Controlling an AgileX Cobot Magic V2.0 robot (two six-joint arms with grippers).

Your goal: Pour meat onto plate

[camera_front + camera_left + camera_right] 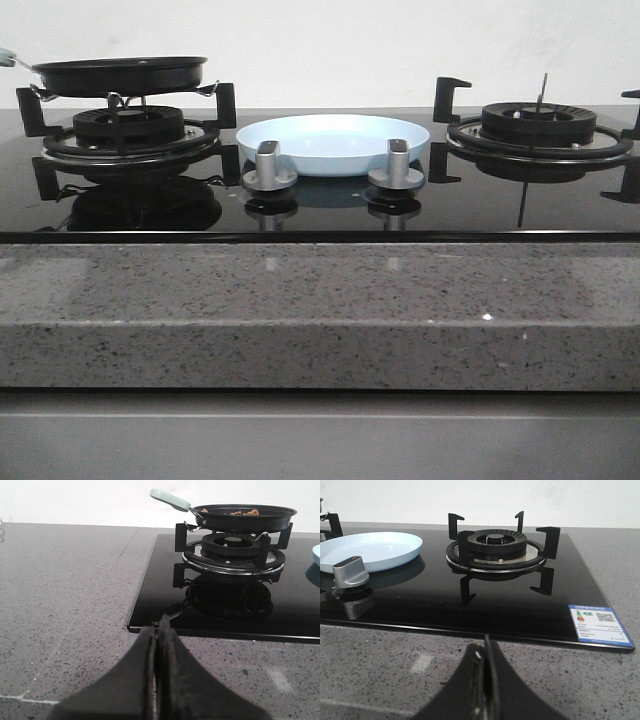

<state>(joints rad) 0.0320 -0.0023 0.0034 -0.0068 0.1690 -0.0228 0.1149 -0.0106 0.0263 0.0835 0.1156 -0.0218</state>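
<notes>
Evenly and softly lit, bright from overhead, with no hard shadows anywhere. Mirror-like reflections across the black glass hob (470, 205): burner, knobs (268, 165) and plate (335, 140) doubled beneath themselves. Small white glints on the speckled counter (320, 320), one pale patch of glare near each wrist camera. Wall (320, 40) nearly washed out to white. Sharp in the middle distance; soft and dark up close, the left gripper (156, 630) and right gripper (485, 647) blurred. Slight grain throughout.
</notes>
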